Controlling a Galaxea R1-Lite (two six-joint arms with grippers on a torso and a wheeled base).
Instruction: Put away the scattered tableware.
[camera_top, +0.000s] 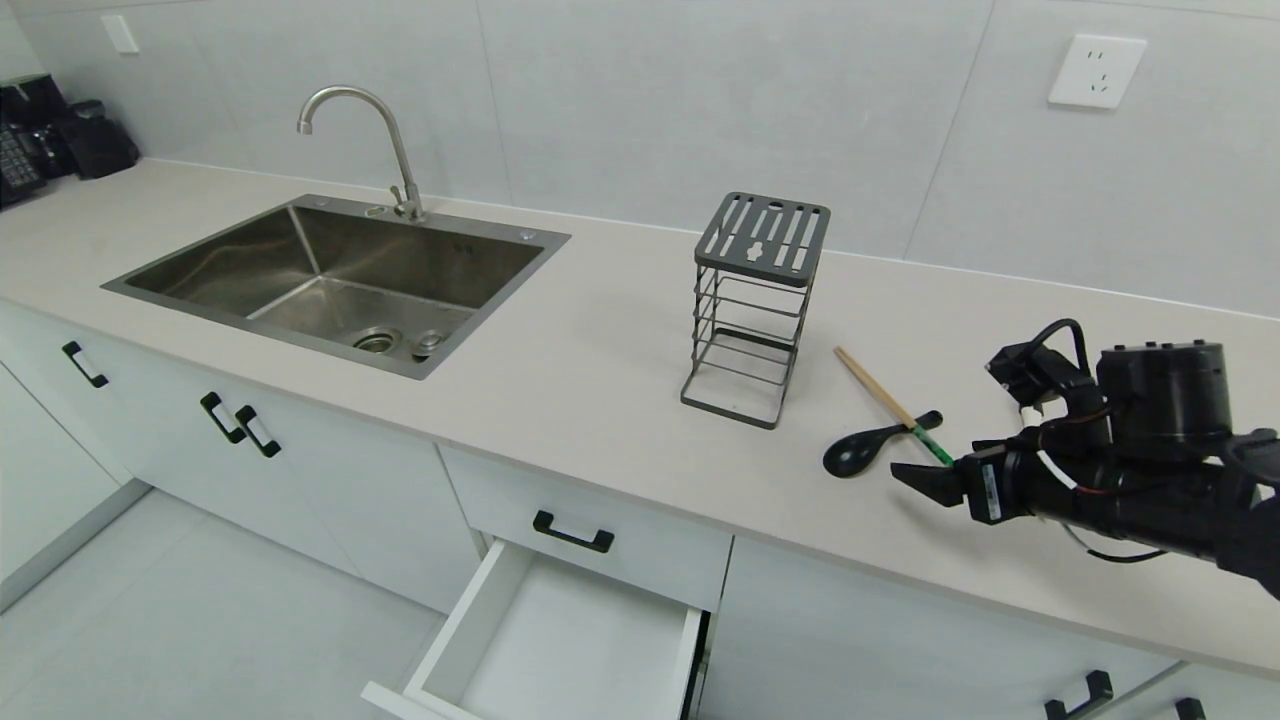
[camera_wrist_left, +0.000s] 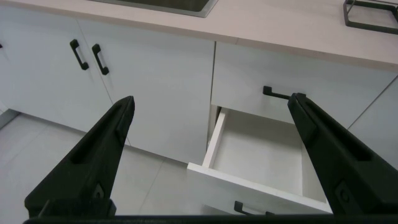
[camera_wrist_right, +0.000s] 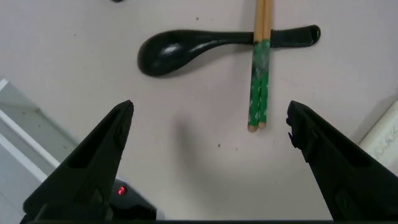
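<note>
- Pale, matte counter (camera_top: 600, 360) runs along a wall of large grey tiles (camera_top: 650, 100), with white cabinets below; twelve o'clock here means straight toward that wall.
- Nearest of all, at six o'clock from the middle of the counter, a white drawer (camera_top: 560, 640) is pulled out, its smooth bottom bare.
- Left gripper (camera_wrist_left: 212, 98) hangs out in front of the cabinets, aimed almost level toward them, its black tapered fingers spread wide with nothing between them.
- Right arm slants down above the counter's front edge, coming in from three o'clock with its cables looped at the wrist; the right gripper (camera_top: 925, 480) points toward nine o'clock, fingers wide apart and holding nothing.
- Just beyond its tips lies a glossy black spoon (camera_top: 865, 450), bowl toward nine o'clock.
- Two wooden chopsticks (camera_top: 890, 400) lie side by side across the spoon's handle, touching it, their green-painted ends nearest the gripper.
- At ten o'clock from the spoon stands a dark grey wire rack (camera_top: 755, 310), upright, with a slotted plate on top.
- Well apart, at nine o'clock from the rack, a brushed steel sink (camera_top: 200, 260) is sunk into the counter, a curved faucet (camera_top: 365, 130) behind it.
- A white outlet (camera_top: 1097, 70) sits on the wall at one o'clock from the rack.
</note>
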